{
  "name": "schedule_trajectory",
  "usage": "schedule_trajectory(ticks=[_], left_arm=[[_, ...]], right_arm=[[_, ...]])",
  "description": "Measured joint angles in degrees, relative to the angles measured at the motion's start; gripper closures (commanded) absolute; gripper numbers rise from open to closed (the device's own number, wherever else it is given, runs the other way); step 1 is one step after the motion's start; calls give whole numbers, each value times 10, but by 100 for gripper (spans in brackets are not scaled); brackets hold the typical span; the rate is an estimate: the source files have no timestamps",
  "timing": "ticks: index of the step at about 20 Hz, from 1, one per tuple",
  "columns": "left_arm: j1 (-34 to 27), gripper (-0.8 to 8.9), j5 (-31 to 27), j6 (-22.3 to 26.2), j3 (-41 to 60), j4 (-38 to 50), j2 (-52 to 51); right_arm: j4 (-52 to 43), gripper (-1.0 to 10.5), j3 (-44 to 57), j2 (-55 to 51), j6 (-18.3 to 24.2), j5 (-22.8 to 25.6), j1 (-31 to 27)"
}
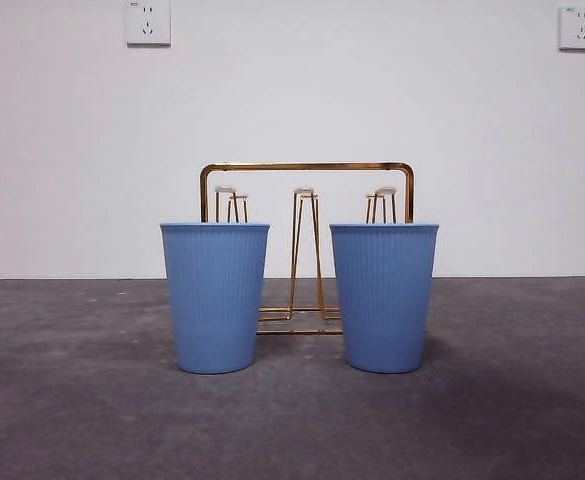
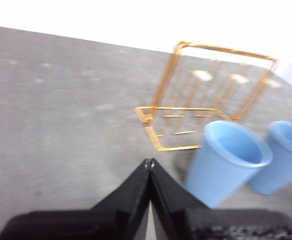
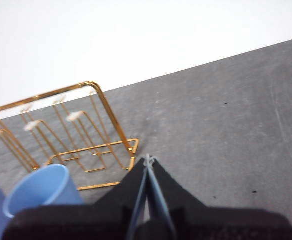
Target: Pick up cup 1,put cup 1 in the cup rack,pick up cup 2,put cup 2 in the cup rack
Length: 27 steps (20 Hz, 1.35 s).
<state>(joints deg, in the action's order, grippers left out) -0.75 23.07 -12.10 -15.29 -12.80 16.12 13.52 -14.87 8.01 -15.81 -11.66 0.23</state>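
Two blue cups, one [image 1: 215, 297] at nine o'clock, the other [image 1: 384, 297] at three, are standing before the cup rack [image 1: 306, 250]; both pincers, left [image 2: 149, 163] and right [image 3: 147, 160], are hanging clenched and empty.

The grey table [image 1: 72, 400] carries two upright blue cups [image 1: 215, 297] [image 1: 384, 297] and, behind them, the gold cup rack [image 1: 306, 250].

Ribbed blue cups [image 1: 215, 297], gold rack [image 1: 306, 168]

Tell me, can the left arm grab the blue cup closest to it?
Probably yes. The blue cup stands upright, apart from the other cup, with bare table before it. The left gripper is shut, so it must open first.
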Motion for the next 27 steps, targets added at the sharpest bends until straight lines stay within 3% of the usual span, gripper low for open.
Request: schedule_trajectory(ticks=[7,15,19,24,25,26,27], left_arm=[[0,820,75,-1,-103,-65,53],[0,820,184,5,-195,-160,123],[0,820,194,32,-232,-214,155],[0,799,195,52,-251,-240,178],[0,724,195,52,-254,-241,180],[0,539,195,52,-262,-242,184],[0,294,195,52,-273,-243,187]], right_arm=[[140,958,-160,129,33,-56,0],[361,958,-359,290,141,-112,0],[443,958,-423,346,196,-113,1],[451,939,-441,370,214,-128,1],[451,904,-441,370,215,-128,1],[450,762,-441,370,215,-128,1],[451,588,-441,370,216,-128,1]])
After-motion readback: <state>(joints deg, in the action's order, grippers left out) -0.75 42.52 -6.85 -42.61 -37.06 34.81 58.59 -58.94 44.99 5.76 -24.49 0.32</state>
